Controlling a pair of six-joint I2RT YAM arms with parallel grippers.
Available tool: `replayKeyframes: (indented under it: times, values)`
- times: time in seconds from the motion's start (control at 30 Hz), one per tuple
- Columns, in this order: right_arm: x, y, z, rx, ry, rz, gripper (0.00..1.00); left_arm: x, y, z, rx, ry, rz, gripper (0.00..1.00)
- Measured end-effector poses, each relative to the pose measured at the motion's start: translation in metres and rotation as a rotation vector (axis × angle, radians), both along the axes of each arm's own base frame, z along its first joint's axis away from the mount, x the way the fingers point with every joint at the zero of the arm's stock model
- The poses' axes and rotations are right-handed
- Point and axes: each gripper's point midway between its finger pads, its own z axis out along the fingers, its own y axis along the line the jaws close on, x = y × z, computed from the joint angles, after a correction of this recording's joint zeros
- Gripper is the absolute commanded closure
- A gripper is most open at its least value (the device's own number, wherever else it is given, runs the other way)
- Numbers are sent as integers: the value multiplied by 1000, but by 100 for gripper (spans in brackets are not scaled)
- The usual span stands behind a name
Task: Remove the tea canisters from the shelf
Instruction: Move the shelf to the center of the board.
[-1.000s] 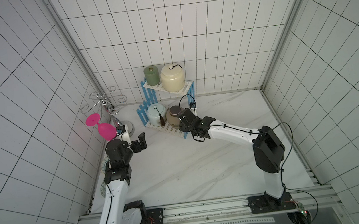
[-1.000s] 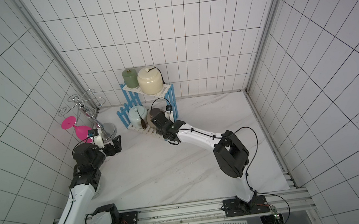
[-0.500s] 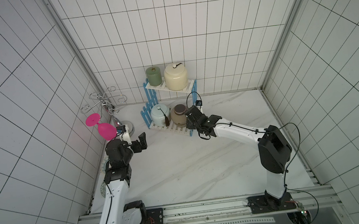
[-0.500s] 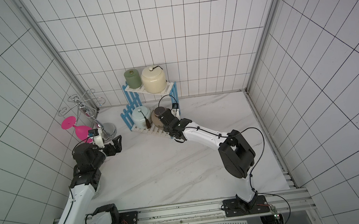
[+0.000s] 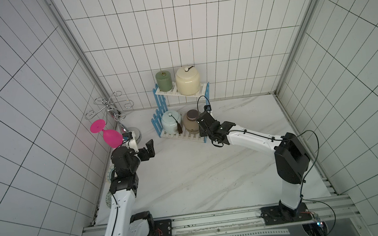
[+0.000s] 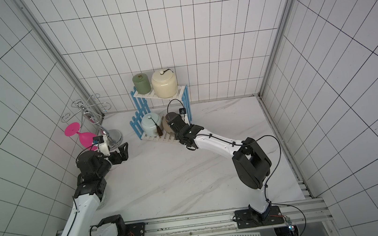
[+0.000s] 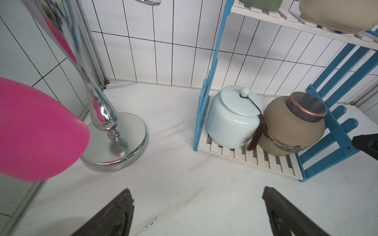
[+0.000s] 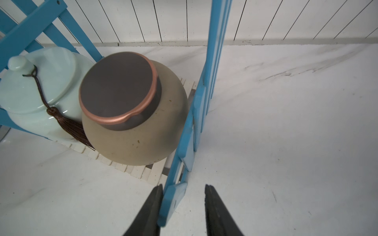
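Observation:
The shelf [image 5: 173, 92] [image 6: 147, 94], white slats with blue picket sides, stands at the back wall. On its top board sit a sage-green canister [image 5: 163, 80] and a cream canister [image 5: 187, 80]. The bottom board holds a pale-blue tasselled canister [image 5: 171, 122] [image 7: 231, 120] and a tan-brown, dark-lidded canister [image 5: 190, 124] [image 8: 135, 130]. My right gripper [image 5: 203, 128] [image 8: 184, 187] straddles the front picket of the shelf's right side; one finger touches it, while a gap remains on the other side. My left gripper [image 5: 149, 150] [image 7: 196, 190] hangs wide open over the table, left of the shelf, holding nothing.
A chrome curly-armed stand [image 5: 114, 109] with a round base [image 7: 122, 141] stands in the back-left corner. A pink glass [image 5: 109, 136] hangs beside it, close to my left wrist. Patterned dishes [image 5: 110, 176] lie by the left wall. Tiled walls close in three sides.
My right gripper has moved right, along with the shelf's right side, and its jaws have narrowed. The shelf has shifted slightly right. The left arm has not moved.

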Motion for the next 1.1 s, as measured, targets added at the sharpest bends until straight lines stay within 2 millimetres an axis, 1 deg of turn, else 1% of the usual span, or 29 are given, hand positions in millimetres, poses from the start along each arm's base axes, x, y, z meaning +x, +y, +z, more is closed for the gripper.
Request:
replayKeyframes:
  times: [0.07,0.17,0.37,0.5,0.67,0.73,1.1]
  values:
    - [1,-2,0,-8,-2,1,73,0,0,0,0,0,0,1]
    - [4,-10,1,-16,-2,-6,76,0,0,0,0,0,0,1]
    - [10,-38,2,-23,9,-44,88,0,-1,0,-5,1,-2,1]
    - [14,-61,2,-31,15,-80,88,0,-3,0,-13,1,-15,1]
    - [14,-82,2,-40,19,-106,89,-2,-10,-1,-27,6,-52,1]
    - [14,-89,1,-45,18,-111,91,-3,-12,-1,-32,8,-65,1]
    - [10,-113,1,-48,17,-108,95,-7,-24,-4,-45,22,-135,1]
